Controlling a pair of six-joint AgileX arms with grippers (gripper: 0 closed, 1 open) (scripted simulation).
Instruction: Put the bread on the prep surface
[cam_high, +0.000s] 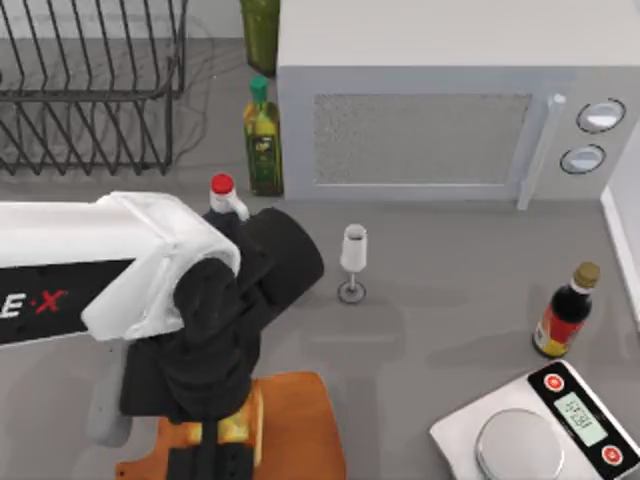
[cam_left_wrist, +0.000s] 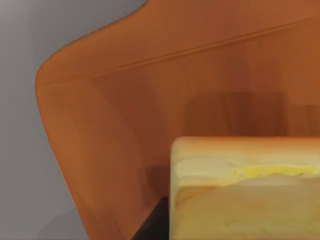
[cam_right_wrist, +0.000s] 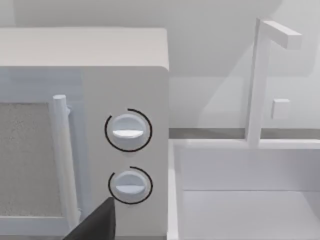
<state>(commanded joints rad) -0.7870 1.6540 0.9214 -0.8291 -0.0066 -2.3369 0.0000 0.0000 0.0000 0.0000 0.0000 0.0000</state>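
Observation:
The prep surface, an orange-brown wooden board (cam_high: 300, 420), lies at the table's front edge, left of centre. My left gripper (cam_high: 215, 445) hangs over it, shut on the bread (cam_high: 243, 420), a golden-yellow chunk showing beside the black fingers. In the left wrist view the bread (cam_left_wrist: 240, 195) looms close over the board (cam_left_wrist: 125, 100) and casts a shadow on the wood. A dark fingertip (cam_left_wrist: 152, 225) shows beside it. In the right wrist view a dark part of my right gripper (cam_right_wrist: 95, 225) sits in front of the microwave's knobs.
A wine glass (cam_high: 353, 262) stands just behind the board. A red-capped bottle (cam_high: 222, 190) and an oil bottle (cam_high: 263, 140) stand behind my left arm. Microwave (cam_high: 430, 130) at the back, dish rack (cam_high: 90, 80) back left, dark sauce bottle (cam_high: 565, 310) and white scale (cam_high: 540, 430) at right.

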